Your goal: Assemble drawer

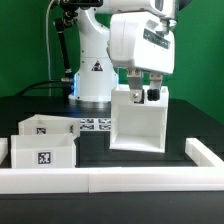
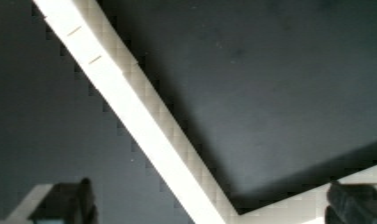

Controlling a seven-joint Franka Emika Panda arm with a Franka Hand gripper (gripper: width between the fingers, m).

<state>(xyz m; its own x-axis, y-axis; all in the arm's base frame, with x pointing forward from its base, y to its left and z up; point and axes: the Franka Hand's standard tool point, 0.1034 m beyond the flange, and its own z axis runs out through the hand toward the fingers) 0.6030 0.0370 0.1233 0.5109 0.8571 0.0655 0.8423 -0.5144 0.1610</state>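
A white open-topped drawer casing (image 1: 138,122) stands on the black table at the exterior view's right of centre. My gripper (image 1: 142,94) hangs in front of it, with both fingers in front of the casing's thin wall. In the wrist view the white rail on the table runs diagonally between my two dark fingertips (image 2: 68,202), which stand wide apart without touching it. The gripper (image 2: 211,206) is open and holds nothing. Two smaller white drawer boxes with marker tags sit at the exterior view's left, one behind (image 1: 45,127) and one in front (image 1: 42,156).
A white L-shaped rail (image 1: 120,180) runs along the table's front and turns up at the exterior view's right. The marker board (image 1: 95,123) lies flat in front of the robot base (image 1: 92,80).
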